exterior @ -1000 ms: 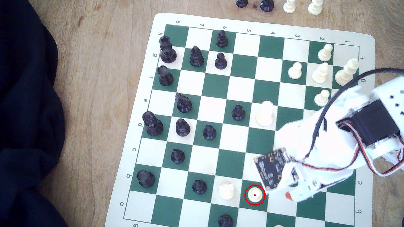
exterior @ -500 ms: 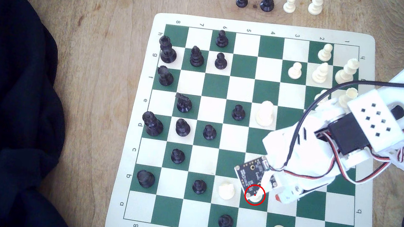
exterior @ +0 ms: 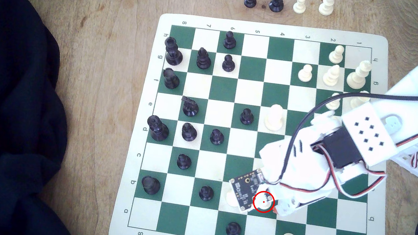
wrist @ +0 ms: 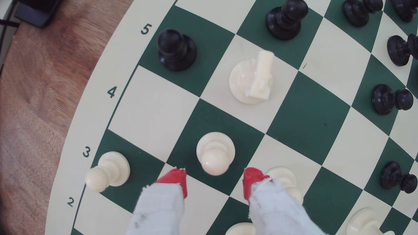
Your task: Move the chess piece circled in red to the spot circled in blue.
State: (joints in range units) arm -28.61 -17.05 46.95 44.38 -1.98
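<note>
the gripper (wrist: 214,180) hangs part open with the white pawn (wrist: 214,153) between its tips, so this is the reach-in step. next it likely needs to close on the pawn.

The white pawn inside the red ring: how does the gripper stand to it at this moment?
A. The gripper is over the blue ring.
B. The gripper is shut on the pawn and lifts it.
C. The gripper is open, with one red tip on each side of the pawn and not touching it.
C: in the wrist view the gripper is open, and the white pawn stands free on its green square.
</note>
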